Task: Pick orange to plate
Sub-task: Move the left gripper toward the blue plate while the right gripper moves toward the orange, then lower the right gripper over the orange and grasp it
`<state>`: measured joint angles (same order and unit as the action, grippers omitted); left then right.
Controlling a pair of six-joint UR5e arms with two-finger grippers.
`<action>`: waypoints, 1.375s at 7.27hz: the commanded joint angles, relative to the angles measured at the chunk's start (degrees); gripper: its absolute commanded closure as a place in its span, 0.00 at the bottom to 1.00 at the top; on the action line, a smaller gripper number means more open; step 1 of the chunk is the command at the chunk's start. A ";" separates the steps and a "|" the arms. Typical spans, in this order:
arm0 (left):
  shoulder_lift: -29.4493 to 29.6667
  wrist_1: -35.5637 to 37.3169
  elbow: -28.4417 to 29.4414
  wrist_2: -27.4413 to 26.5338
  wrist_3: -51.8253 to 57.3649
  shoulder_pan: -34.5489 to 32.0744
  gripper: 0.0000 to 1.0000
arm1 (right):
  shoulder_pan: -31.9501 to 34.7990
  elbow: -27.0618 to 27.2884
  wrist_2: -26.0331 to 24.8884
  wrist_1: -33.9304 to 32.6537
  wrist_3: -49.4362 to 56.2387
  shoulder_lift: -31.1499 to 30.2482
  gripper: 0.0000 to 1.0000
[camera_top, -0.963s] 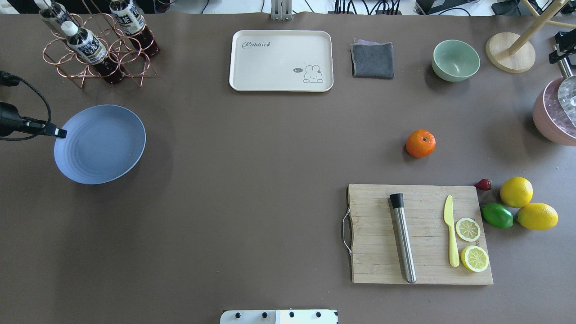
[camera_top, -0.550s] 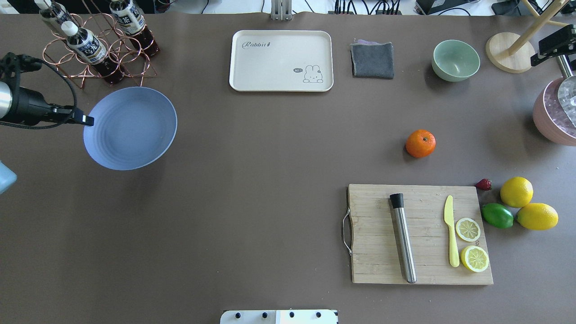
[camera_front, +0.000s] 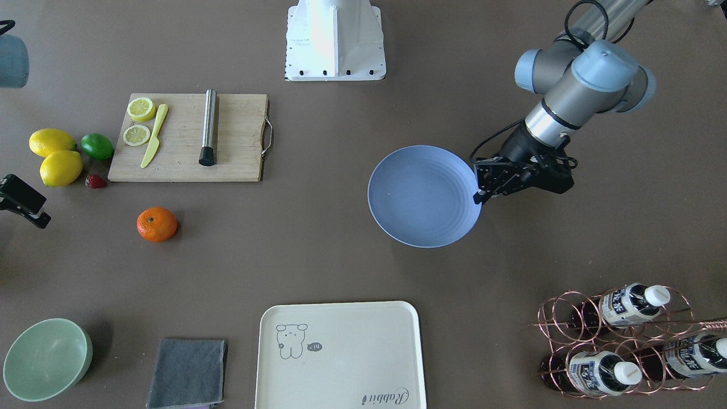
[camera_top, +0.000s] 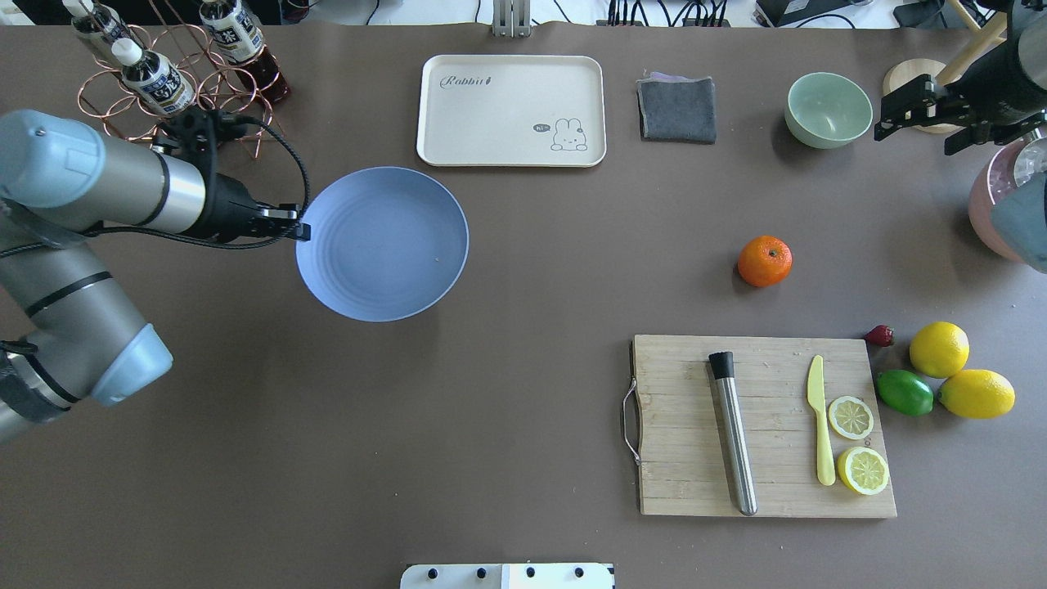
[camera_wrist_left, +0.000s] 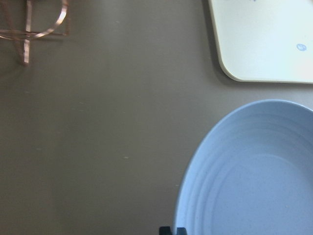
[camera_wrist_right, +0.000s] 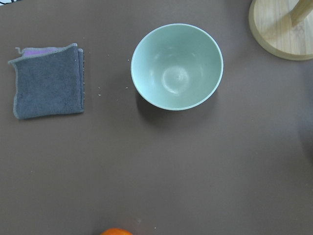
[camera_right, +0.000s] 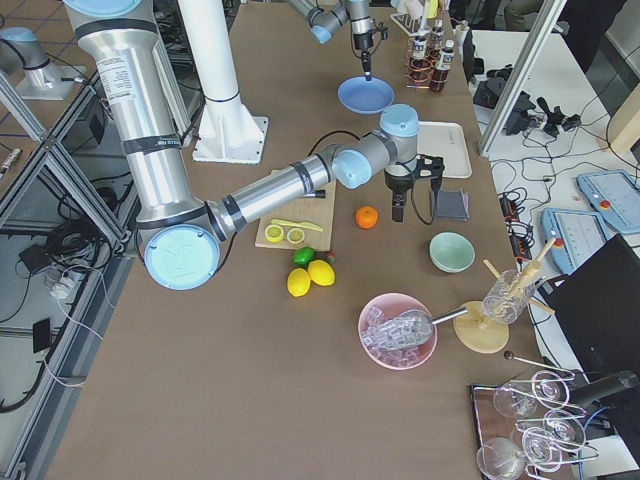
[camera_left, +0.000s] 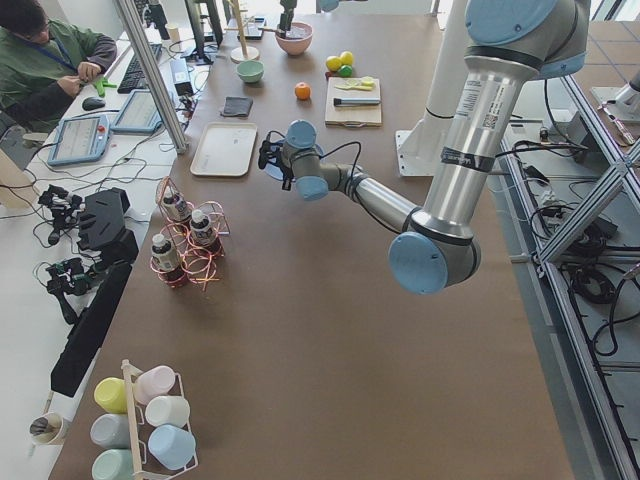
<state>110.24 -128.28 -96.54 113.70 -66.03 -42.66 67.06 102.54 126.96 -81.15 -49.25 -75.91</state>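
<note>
The orange (camera_top: 765, 261) sits on the brown table right of centre, just beyond the cutting board; it also shows as an orange (camera_front: 157, 224) in the front view and peeks in at the right wrist view's bottom edge. My left gripper (camera_top: 298, 231) is shut on the rim of the blue plate (camera_top: 382, 244) and holds it slightly above the table, left of centre. The plate (camera_wrist_left: 254, 171) fills the left wrist view's lower right. My right gripper (camera_top: 916, 131) hangs open and empty beside the mint bowl, above and beyond the orange.
A cream tray (camera_top: 511, 110), grey cloth (camera_top: 676, 108) and mint bowl (camera_top: 828, 109) line the far edge. The cutting board (camera_top: 679, 425) carries a muddler, knife and lemon slices. Lemons (camera_top: 938, 348) and a lime lie to its right. A bottle rack (camera_top: 176, 82) stands far left, a pink bucket (camera_top: 994, 204) far right.
My left arm has carried the plate rightward from the table's left edge toward the middle. My right gripper has come in from the right edge to near the mint bowl.
</note>
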 commanded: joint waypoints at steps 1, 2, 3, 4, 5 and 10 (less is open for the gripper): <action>6.72 5.65 -0.05 -8.21 -5.66 8.35 1.00 | -3.15 0.02 -1.70 0.56 -4.25 0.14 0.00; 7.43 5.67 -0.05 -11.63 -6.65 11.25 1.00 | -4.65 -0.24 -3.45 1.43 -6.02 0.15 0.00; 7.88 5.76 0.12 -13.75 -7.88 13.46 1.00 | -5.53 -0.85 -3.82 1.44 -6.12 0.67 0.00; 7.88 5.67 0.82 -16.03 -7.98 14.96 1.00 | -6.32 -0.94 -3.82 1.44 -6.38 0.85 0.00; 7.97 5.67 1.00 -17.97 -7.98 16.97 1.00 | -7.38 -0.94 -3.91 1.61 -8.73 0.85 0.00; 9.73 5.23 3.11 -21.51 -6.58 16.48 0.02 | -11.33 -1.56 -6.28 1.61 -9.29 0.85 0.00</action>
<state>119.80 -122.81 -93.35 92.91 -73.39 -25.56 57.16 101.21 121.36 -79.63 -58.46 -75.06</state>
